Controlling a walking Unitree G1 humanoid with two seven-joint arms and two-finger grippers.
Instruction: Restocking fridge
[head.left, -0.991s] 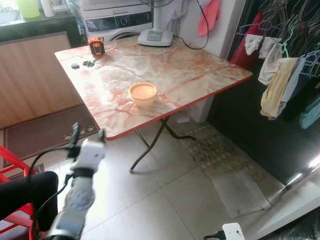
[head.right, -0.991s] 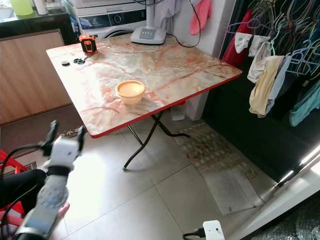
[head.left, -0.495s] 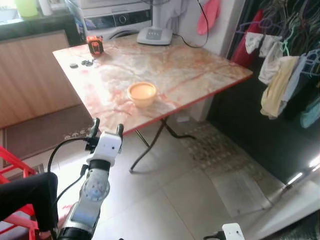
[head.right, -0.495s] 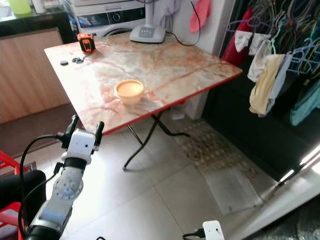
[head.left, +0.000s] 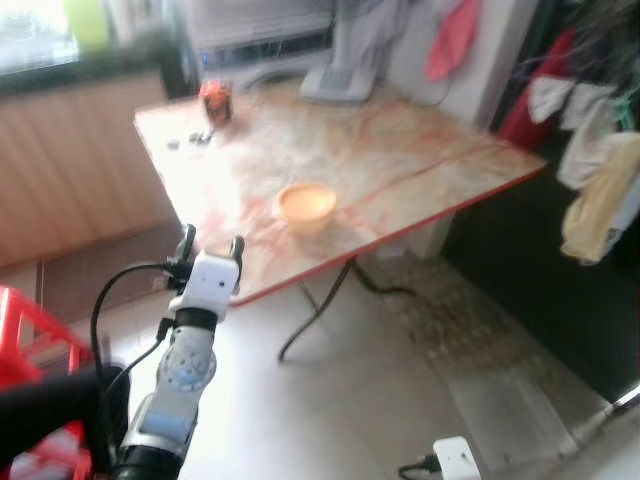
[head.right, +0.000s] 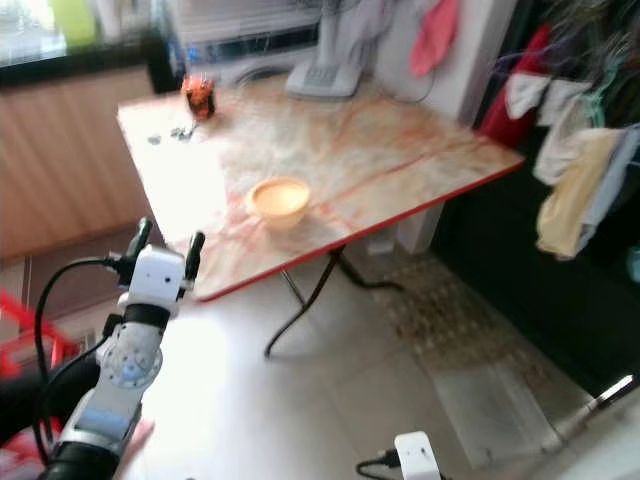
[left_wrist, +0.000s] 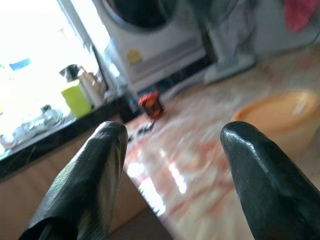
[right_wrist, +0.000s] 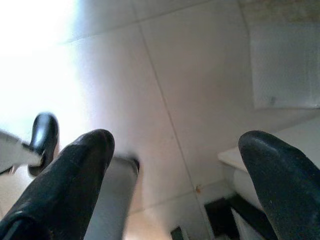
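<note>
**Left arm raised short of the marble table, bowl on top**

Head views, blurred: I see my left gripper (head.left: 209, 243) raised in front of the near edge of a folding table (head.left: 420, 150) with a marble-patterned top and red rim. Its two black fingers stand apart with nothing between them. An orange bowl (head.left: 306, 203) sits on the table toward the near edge, well apart from the gripper; whether anything is in it I cannot tell through the blur. At the far corner stands a small orange-and-black object (head.left: 215, 101), with a few small dark bits (head.left: 196, 138) just beside it. The grey base of a standing fan (head.left: 340, 80) rests at the back of the tabletop. Behind the table is a washing machine (head.right: 240, 35), and a wooden cabinet (head.left: 70, 170) under a dark counter lies to my left. Clothes on hangers (head.left: 595, 150) crowd my right side. A red chair (head.left: 30, 330) sits low on my left, the white housing of my right gripper above the tiled floor.

Left wrist view: between the spread fingers (left_wrist: 85, 185) I see the glossy tabletop, the orange bowl (left_wrist: 280, 117) and the orange-and-black object (left_wrist: 151, 104), with a green container (left_wrist: 77, 98) on the counter beyond.

Right wrist view: the right gripper (right_wrist: 172, 150) hangs over pale floor tiles (right_wrist: 175, 75), fingers (right_wrist: 70, 185) wide apart and empty.
</note>
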